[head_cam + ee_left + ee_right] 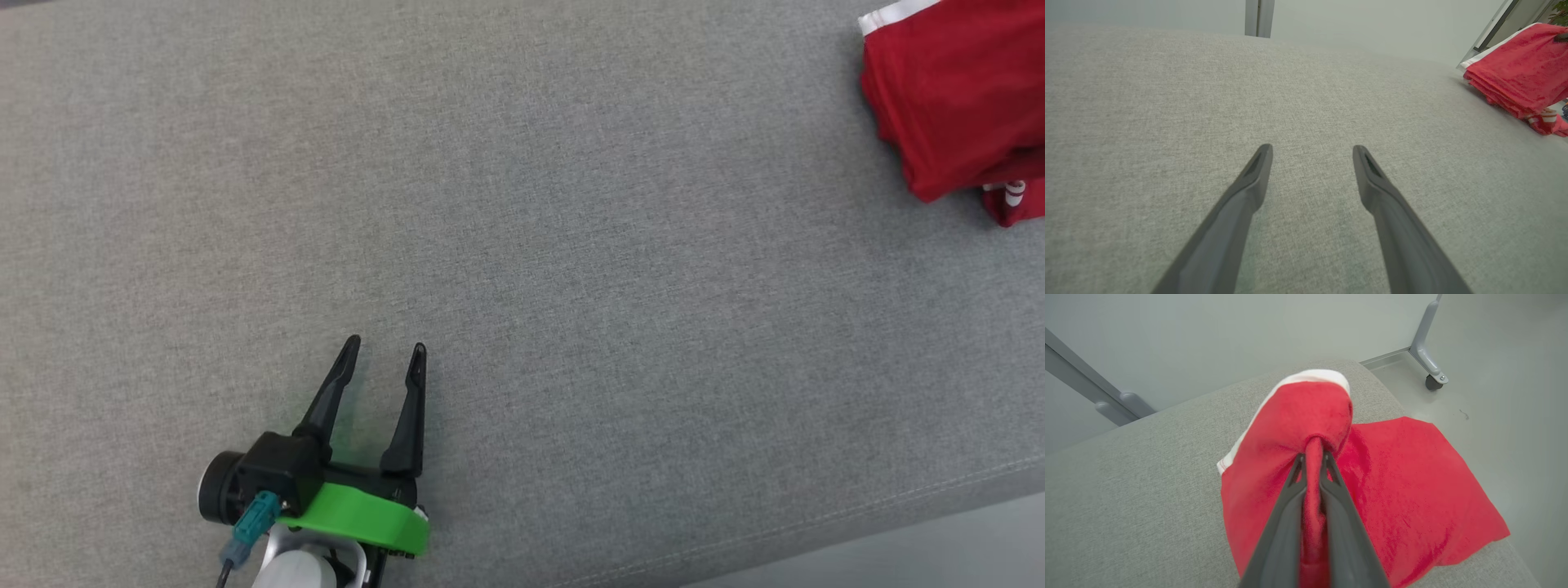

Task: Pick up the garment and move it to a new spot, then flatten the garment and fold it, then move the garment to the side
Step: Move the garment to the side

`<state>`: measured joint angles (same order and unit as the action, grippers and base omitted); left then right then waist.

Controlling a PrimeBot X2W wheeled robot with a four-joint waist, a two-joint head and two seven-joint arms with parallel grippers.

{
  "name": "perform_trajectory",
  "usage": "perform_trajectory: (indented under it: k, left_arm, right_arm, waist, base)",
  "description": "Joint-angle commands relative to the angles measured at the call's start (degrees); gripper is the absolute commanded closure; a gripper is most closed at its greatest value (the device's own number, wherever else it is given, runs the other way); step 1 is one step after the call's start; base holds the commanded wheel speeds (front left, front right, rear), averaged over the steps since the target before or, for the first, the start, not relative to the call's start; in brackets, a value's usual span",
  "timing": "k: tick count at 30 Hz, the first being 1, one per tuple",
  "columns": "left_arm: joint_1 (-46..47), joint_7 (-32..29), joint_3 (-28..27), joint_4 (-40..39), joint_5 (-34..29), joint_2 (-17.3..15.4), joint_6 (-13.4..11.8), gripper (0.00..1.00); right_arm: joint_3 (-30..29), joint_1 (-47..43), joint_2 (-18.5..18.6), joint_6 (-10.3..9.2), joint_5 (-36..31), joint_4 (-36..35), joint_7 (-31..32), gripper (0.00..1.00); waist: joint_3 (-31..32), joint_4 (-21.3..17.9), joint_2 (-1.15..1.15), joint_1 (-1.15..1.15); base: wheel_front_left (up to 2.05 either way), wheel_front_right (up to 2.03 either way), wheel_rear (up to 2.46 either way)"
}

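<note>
The grey cloth bench (571, 204) is wide, with pale floor (963, 555) past its near edge. Closest to the robot, the left pincer (385, 343) sits low over the bench, its two fingers spread apart with nothing in them. Beyond it is a big bare stretch of grey. Far off at the right end lies the red garment (955, 90) with a white band, folded in layers. The right pincer (1313, 457) is squeezed tight on a fold of it. So the first step is on: picking it up. Next, I think it must lift the cloth and carry it toward the middle, where there is lots of room. One corner seems to reach over the bench's edge, so pulling inward looks safest.
</note>
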<state>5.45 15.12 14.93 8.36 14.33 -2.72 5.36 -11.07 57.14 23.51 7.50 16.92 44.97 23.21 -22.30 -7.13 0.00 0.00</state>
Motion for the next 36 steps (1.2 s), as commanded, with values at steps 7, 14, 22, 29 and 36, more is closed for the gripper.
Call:
perform_trajectory:
  k: [7, 14, 22, 29, 36]
  left_arm:
    - [-1.06, 0.0, -1.73, 0.28, -0.6, -0.32, 0.25, 0.0]
    - [-0.71, -0.02, -2.71, -0.48, -0.7, -0.32, 0.01, 0.0]
    - [-2.36, -0.01, -3.9, -1.6, 0.42, -0.32, 0.05, 0.0]
    - [-6.05, 0.0, -6.39, -2.64, 2.69, -0.31, -1.87, 0.0]
    - [-11.68, 0.0, -10.16, -3.67, 2.88, -0.31, -4.15, 0.0]
  right_arm:
    - [-4.09, 3.35, 4.16, -0.04, -7.42, 2.27, 2.32, 1.0]
    - [-6.93, 2.77, 7.81, -0.04, -15.31, 1.44, -0.92, 0.0]
    - [-4.02, -0.03, 4.85, -0.05, -16.64, -2.25, -14.0, 0.0]
    - [4.91, -7.41, 1.75, -0.06, -9.95, -9.54, -23.98, 0.0]
    - [9.1, -22.93, -2.16, -0.06, -5.31, -20.68, -30.83, 0.0]
  waist:
    - [-4.19, 2.71, 0.0, 0.0]
    - [-4.97, 2.83, 0.0, 0.0]
    - [-0.43, 1.81, 0.0, 0.0]
    - [7.85, 2.65, 0.0, 0.0]
    - [17.15, 5.73, 0.0, 0.0]
  base:
    - [0.0, 0.0, 0.0]
    - [0.0, 0.0, 0.0]
    - [0.0, 0.0, 0.0]
    - [0.0, 0.0, 0.0]
    - [0.0, 0.0, 0.0]
